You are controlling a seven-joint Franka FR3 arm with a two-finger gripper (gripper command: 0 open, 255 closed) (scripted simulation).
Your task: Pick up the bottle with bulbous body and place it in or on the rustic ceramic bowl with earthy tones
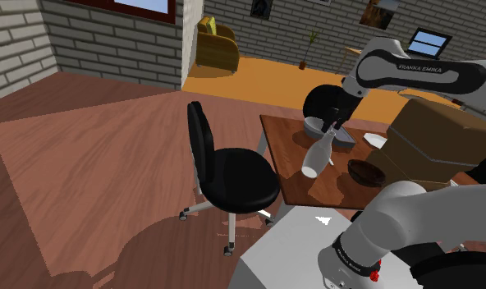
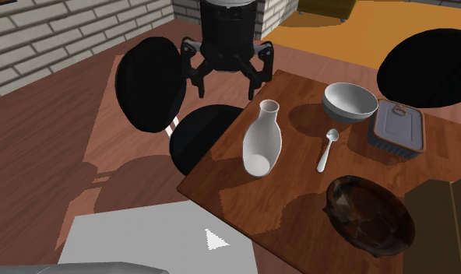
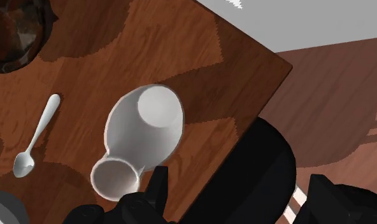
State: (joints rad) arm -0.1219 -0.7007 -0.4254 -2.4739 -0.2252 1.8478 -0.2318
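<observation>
Here: one white bottle (image 2: 262, 140), tilted, neck beside gripper (image 1: 336, 129); fingers spread, clasping nothing. One brown bowl (image 2: 369, 214), one white bowl (image 2: 350, 101), one spoon (image 2: 328, 149), one grey box (image 2: 396, 128).

Smooth, matt white bottle (image 2: 262, 142); grained brown wooden table (image 2: 291, 204); dark brown bowl (image 2: 369, 216) mottled and slightly glossy; pale spoon (image 2: 327, 150) smooth

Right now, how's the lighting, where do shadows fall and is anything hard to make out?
Shoulder view: broad soft shadows on the floor around the chair; white bottle reads brightly. Second exterior view: jagged-edged shadow patches cross the table, and the dark bowl nearly blends in. Wrist view: white bottle evenly lit, no glare.
</observation>
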